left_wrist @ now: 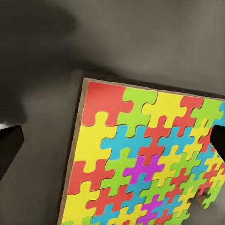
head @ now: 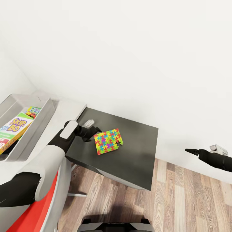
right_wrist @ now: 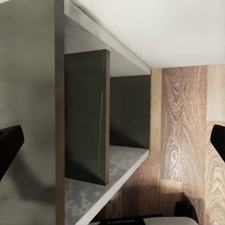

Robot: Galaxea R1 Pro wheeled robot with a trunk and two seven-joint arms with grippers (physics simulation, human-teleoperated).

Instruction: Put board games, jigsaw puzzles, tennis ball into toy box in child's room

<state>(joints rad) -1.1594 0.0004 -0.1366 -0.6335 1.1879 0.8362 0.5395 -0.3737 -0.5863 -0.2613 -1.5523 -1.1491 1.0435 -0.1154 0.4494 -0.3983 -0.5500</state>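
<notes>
Head view: jigsaw puzzle on low cabinet, left gripper poised at its edge

Head view places the jigsaw puzzle (head: 109,141) flat on the dark grey-topped cabinet (head: 141,154), not on the table (head: 69,108), and well apart from the toy box (head: 38,124). The left gripper (head: 91,129) sits just beside the puzzle's upper left corner; whether it touches cannot be told. In the left wrist view its fingertips (left_wrist: 10,147) stand wide apart at either side of the picture, with the puzzle lying between them, nothing clamped.

Handling, as judged: a thin, stiff, light board with a smooth printed face, likely to slide on the cabinet top instead of lifting. Lying flush, it offers no purchase from above; the best hold is across 1 edge, possibly after easing it to overhang the cabinet's rim. Low fragility.

Appearance: near-square, covered in interlocking red, yellow, green, blue and magenta pieces, with a plain brown border (left_wrist: 75,154). 1 gap shows near its right side.

Toy box: already holds the Skip-Bo game (head: 13,129).

Right gripper (head: 192,150): hangs over the wooden floor (head: 180,199), fingers apart in the right wrist view, holding nothing
</notes>
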